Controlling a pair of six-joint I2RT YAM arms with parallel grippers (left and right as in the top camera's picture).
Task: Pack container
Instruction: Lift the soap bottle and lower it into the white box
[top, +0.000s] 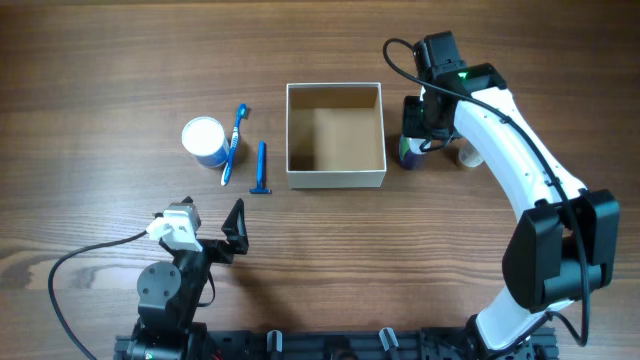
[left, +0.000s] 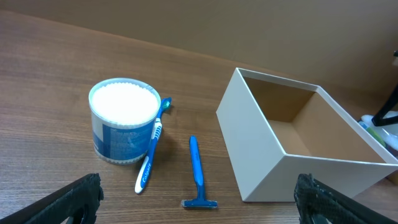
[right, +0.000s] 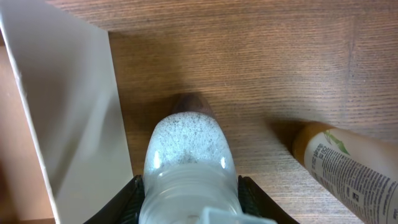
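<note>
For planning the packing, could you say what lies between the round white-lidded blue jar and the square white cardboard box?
A blue toothbrush against the jar, then a blue razor nearer the box, as the overhead view shows.

Right wrist view: speckled bottle (right: 189, 155) runs off the lower edge, near end unseen. Of the right hand (right: 189, 196) we get only two black fingers (right: 129, 200) as slivers beside it. Lower right, printed tube (right: 348, 168) cut by two edges; lettering too small to read. At left, container (right: 68, 124) wall cropped.

Left wrist view: left hand (left: 198, 186) fingers (left: 68, 202) cropped at both bottom corners. A green-white object (left: 375, 127) at the right edge, mostly behind the container; we cannot identify it.
</note>
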